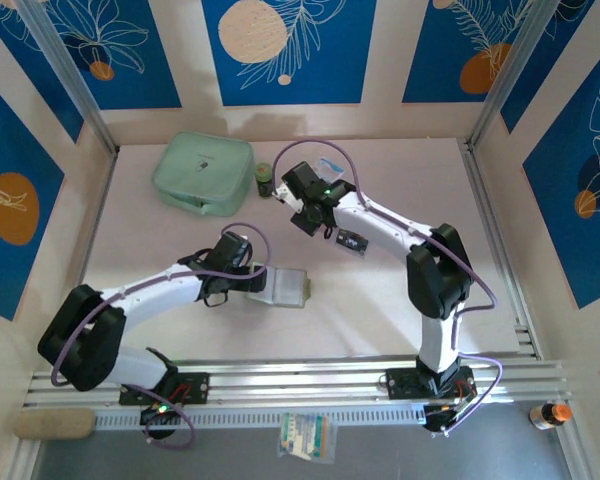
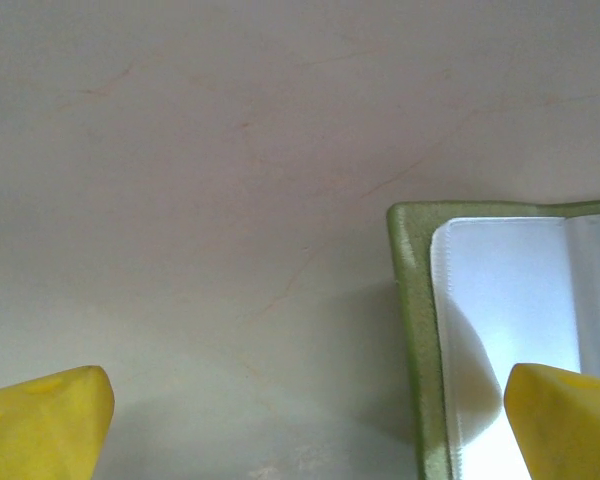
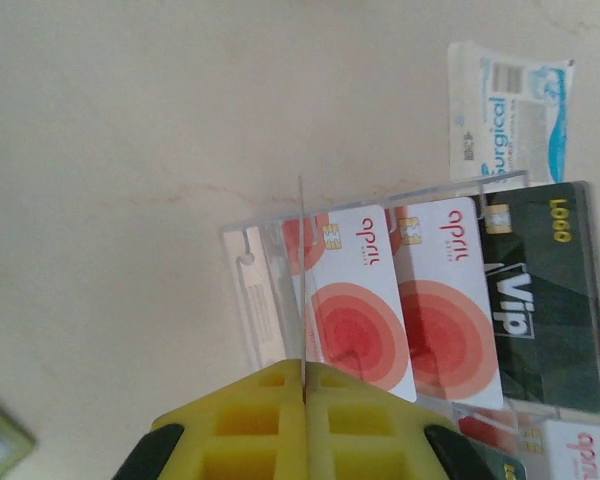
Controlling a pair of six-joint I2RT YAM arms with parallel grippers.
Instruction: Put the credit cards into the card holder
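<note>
Top view: the card holder (image 1: 288, 288) lies open on the table (image 1: 380, 320), right at the tip of the left arm (image 1: 170, 285) and well apart from the mint pouch (image 1: 202, 172) at the back.

Left wrist cam: the left end effector (image 2: 305, 410) is spread wide with nothing in it. One finger is over the holder's clear sleeve, the other over bare table.

Right wrist cam: the right end effector (image 3: 303, 375) is clamped tight on a thin flat piece (image 3: 302, 280) seen edge-on – can't tell what it is. Below it the credit cards (image 3: 445, 310) lie side by side on a clear plastic sheet (image 3: 255, 300) – red-dot ones next to a black one. A sachet (image 3: 510, 110) is just beyond.
</note>
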